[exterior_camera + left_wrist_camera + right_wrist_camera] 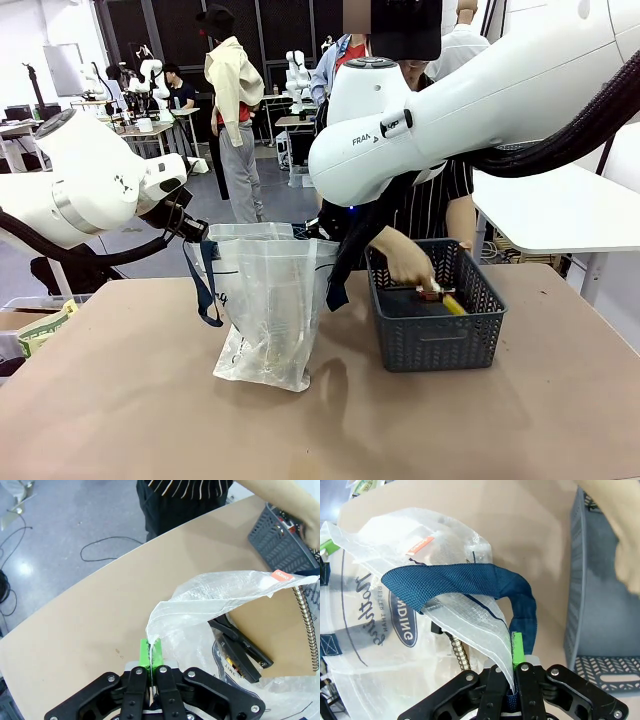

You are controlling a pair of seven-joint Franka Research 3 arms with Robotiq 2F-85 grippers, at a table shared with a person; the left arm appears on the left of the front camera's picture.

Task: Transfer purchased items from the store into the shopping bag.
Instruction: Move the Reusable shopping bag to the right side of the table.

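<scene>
Shopping bag [265, 310] is standing upright on the desk [130, 400], just left of the store basket [435, 345], with both arms holding its mouth apart. Left claw [151, 655] is pinching the bag's translucent rim between its pressed-together green pads, on the side away from the basket. Right claw [515, 652] is pinching the opposite rim, and the navy handle [465, 582] is looping over and down beside its pad; whether the strap itself is caught in the grip is hard to tell. A dark oval logo [402, 620] is showing on the bag's wall. Inside the bag, a brown spiral notebook [270, 635] and a black clip-like thing [240, 647] are lying side by side. A person's hand [408, 265] is reaching down into the basket, its fingers touching a red and black item [432, 292]. A yellowish item [453, 303] is lying just beside that on the basket floor.
</scene>
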